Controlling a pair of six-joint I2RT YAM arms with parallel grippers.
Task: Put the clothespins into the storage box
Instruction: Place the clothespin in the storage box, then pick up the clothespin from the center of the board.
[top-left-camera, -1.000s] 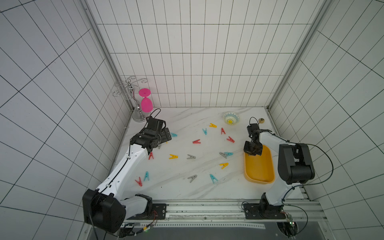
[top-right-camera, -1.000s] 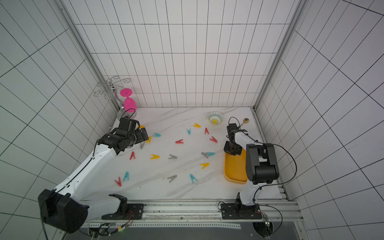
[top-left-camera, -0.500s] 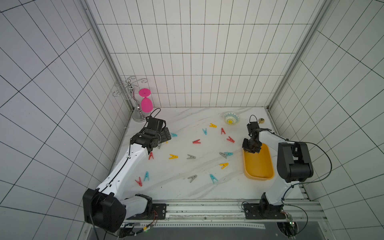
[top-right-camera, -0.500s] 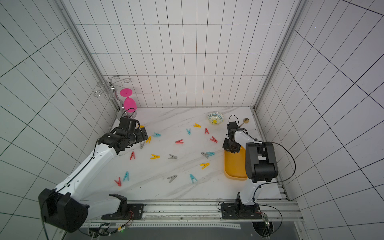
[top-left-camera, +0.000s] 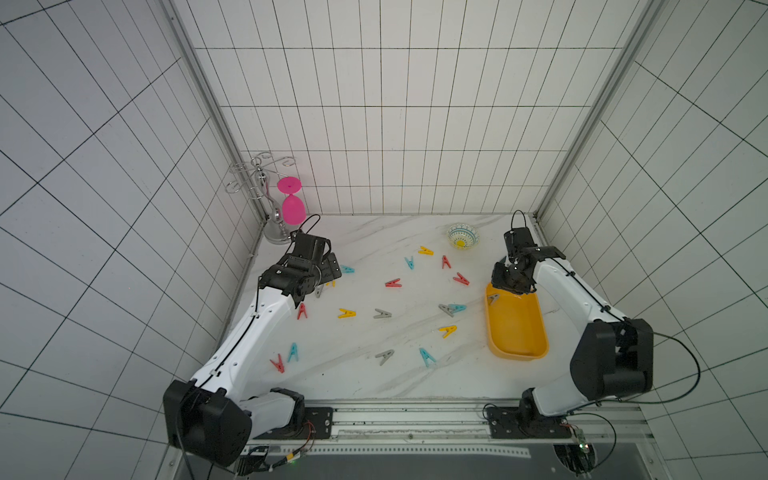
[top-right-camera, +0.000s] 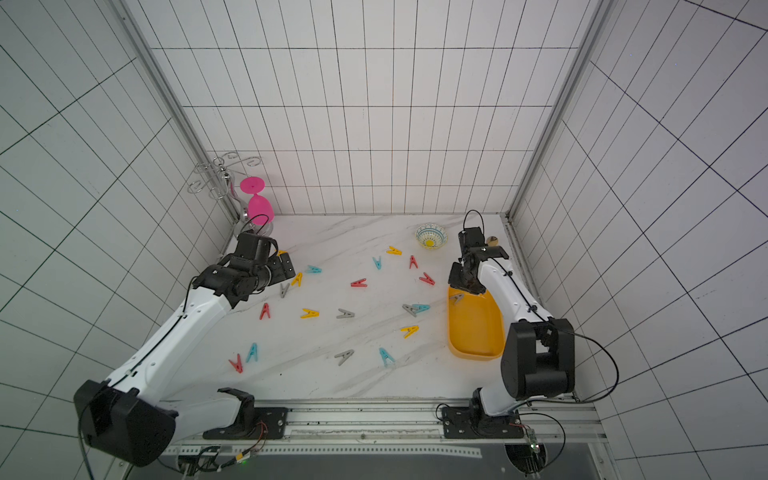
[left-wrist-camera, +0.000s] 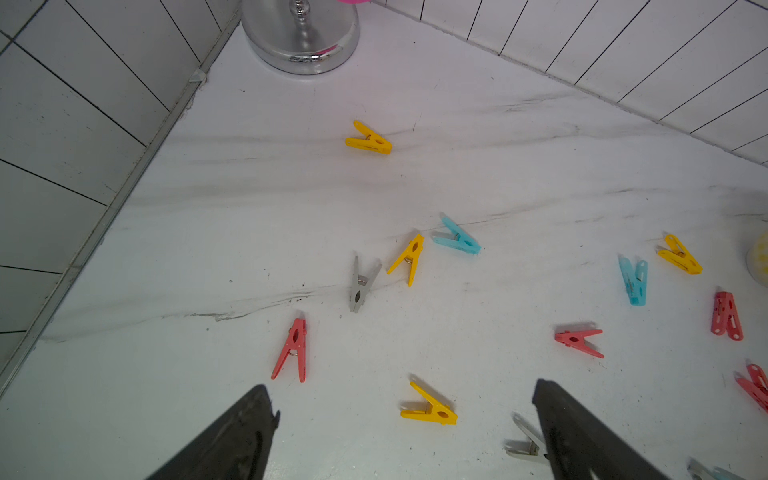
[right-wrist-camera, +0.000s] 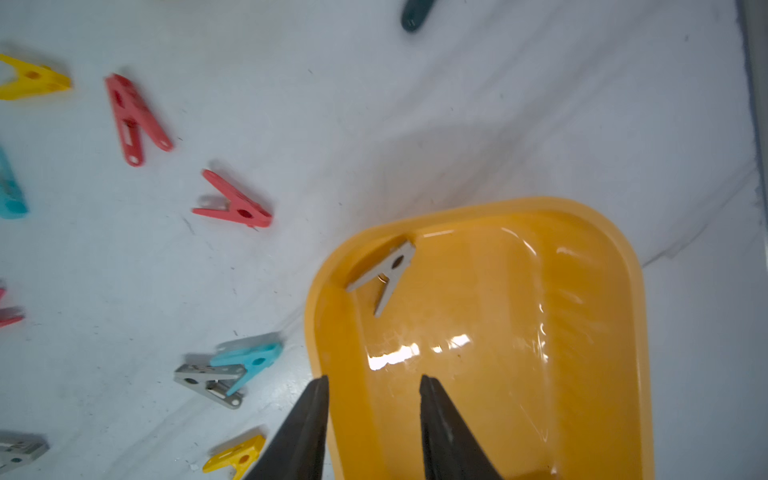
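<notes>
The yellow-orange storage box (top-left-camera: 517, 332) lies at the right of the marble top, also in the right wrist view (right-wrist-camera: 540, 205). One grey clothespin (right-wrist-camera: 384, 276) rests inside its far corner (top-left-camera: 493, 298). My right gripper (right-wrist-camera: 374, 380) hovers open over that end of the box (top-left-camera: 510, 283), with nothing between its jaws. Several clothespins in red, yellow, teal and grey lie scattered on the table. My left gripper (left-wrist-camera: 401, 386) is wide open above the back-left group (top-left-camera: 332, 270), with a yellow clothespin (left-wrist-camera: 430, 409) on the table below its jaws.
A patterned bowl (top-left-camera: 463, 237) stands at the back right. A silver stand (top-left-camera: 276, 230) with a hanging pink glass (top-left-camera: 292, 208) fills the back-left corner. Tiled walls close three sides. A grey and teal pair (right-wrist-camera: 226, 372) lies just outside the box's left wall.
My right gripper has opened above the far end of the box, and the grey clothespin now lies loose inside. The left arm has barely moved.
</notes>
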